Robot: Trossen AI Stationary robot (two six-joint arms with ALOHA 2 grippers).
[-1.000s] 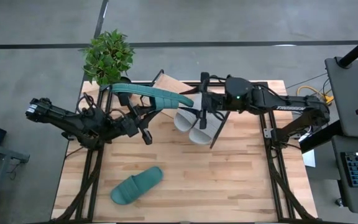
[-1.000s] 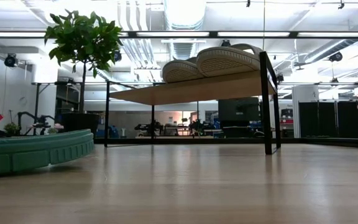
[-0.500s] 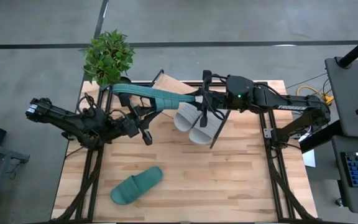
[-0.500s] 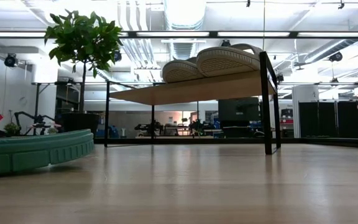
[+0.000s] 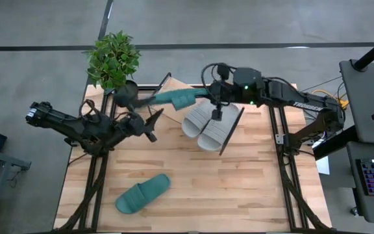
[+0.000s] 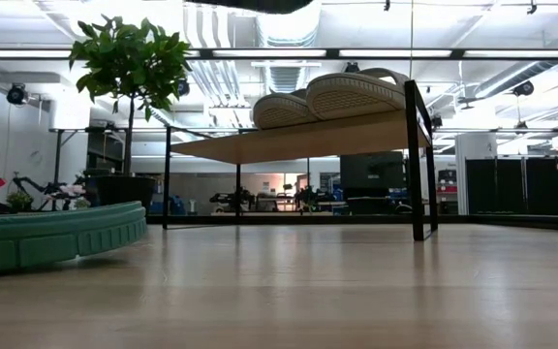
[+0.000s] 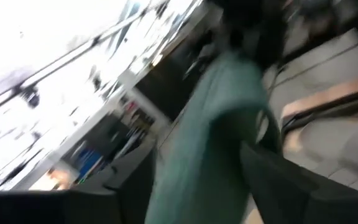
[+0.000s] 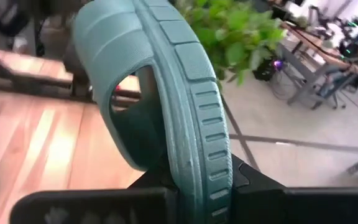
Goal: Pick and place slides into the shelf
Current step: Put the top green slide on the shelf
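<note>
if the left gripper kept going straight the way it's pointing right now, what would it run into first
Most likely the teal slide held by the right gripper. The left gripper, open, points toward the shelf, and its wrist view shows the teal slide just ahead. Height is hard to judge from above, so it might pass underneath.

White lettering ran along the dark right robot arm (image 5: 302,104), too small to read; nothing else legible.

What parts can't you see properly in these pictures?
- Left wrist view: motion blur smears everything; the teal slide is only a green shape.
- Low view: the other teal slide is cut off by the edge.
- High view: the shelf is mostly hidden under the right arm and grey slides.
</note>
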